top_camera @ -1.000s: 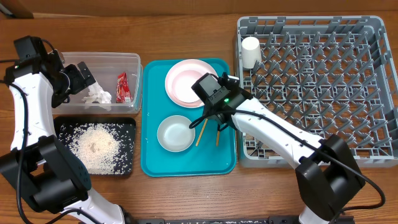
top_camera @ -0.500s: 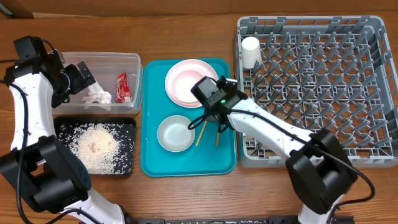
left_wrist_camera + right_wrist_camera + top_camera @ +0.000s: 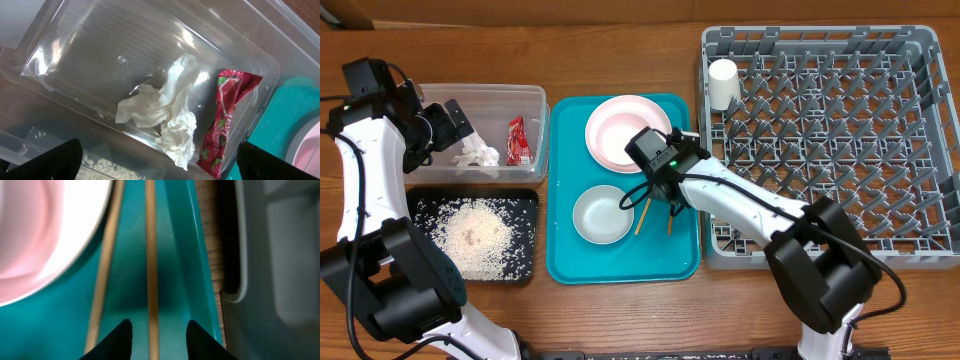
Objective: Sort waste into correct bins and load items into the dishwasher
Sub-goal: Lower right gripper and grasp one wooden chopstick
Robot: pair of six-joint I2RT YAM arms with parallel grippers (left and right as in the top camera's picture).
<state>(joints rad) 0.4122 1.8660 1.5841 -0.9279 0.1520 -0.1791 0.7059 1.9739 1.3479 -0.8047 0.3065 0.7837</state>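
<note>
The crumpled tissue [image 3: 167, 112] and red snack wrapper [image 3: 225, 120] lie in the clear tub [image 3: 490, 92]. My left gripper [image 3: 160, 165] hangs open and empty above them. Rice [image 3: 470, 235] fills the black tray [image 3: 527, 205]. My right gripper [image 3: 159, 340] is low over the teal tray [image 3: 620, 265], open, its fingertips on either side of one chopstick [image 3: 151, 255] without touching it. The second chopstick [image 3: 105, 265] lies just to the left, beside the pink plate [image 3: 615, 125]. A grey-white bowl [image 3: 602, 215] sits on the teal tray. A white cup [image 3: 723, 82] stands in the dish rack [image 3: 820, 140].
The teal tray's raised right rim [image 3: 197, 255] runs close beside the right gripper, with a strip of wooden table and the rack's grey wall [image 3: 280, 255] beyond it. The tub and black tray sit one behind the other at the table's left.
My right gripper has moved down over the chopsticks and its jaws have widened a little. The left arm has not moved.
</note>
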